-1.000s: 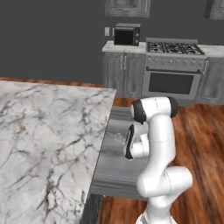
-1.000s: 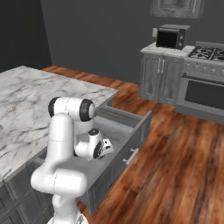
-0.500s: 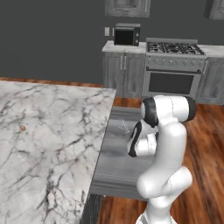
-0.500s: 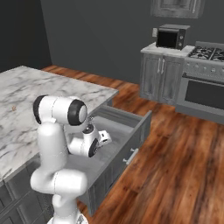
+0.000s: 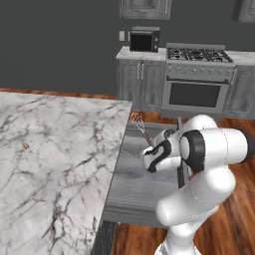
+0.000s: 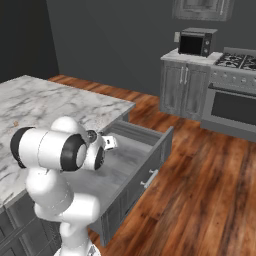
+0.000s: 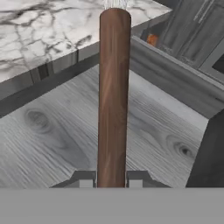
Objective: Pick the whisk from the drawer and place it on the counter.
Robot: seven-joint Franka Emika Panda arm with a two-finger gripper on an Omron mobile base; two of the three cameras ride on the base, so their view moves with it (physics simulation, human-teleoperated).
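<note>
My gripper is shut on the whisk and holds it by the low end of its reddish-brown handle. The whisk slants up toward the counter, with its wire head right at the corner of the white marble counter. The hand hangs above the open grey drawer, whose flat inside shows beneath it. In the hand view both fingertips press on the handle, and the drawer floor and counter edge lie behind it. The right base view has the gripper over the drawer beside the counter.
The drawer's tall front panel juts out over the wood floor. At the far wall stand grey cabinets, a microwave and a stove. My own white arm rises right of the drawer.
The hand has risen from low in the drawer and carried the whisk up with it. The whisk's head now reaches the counter's corner.
</note>
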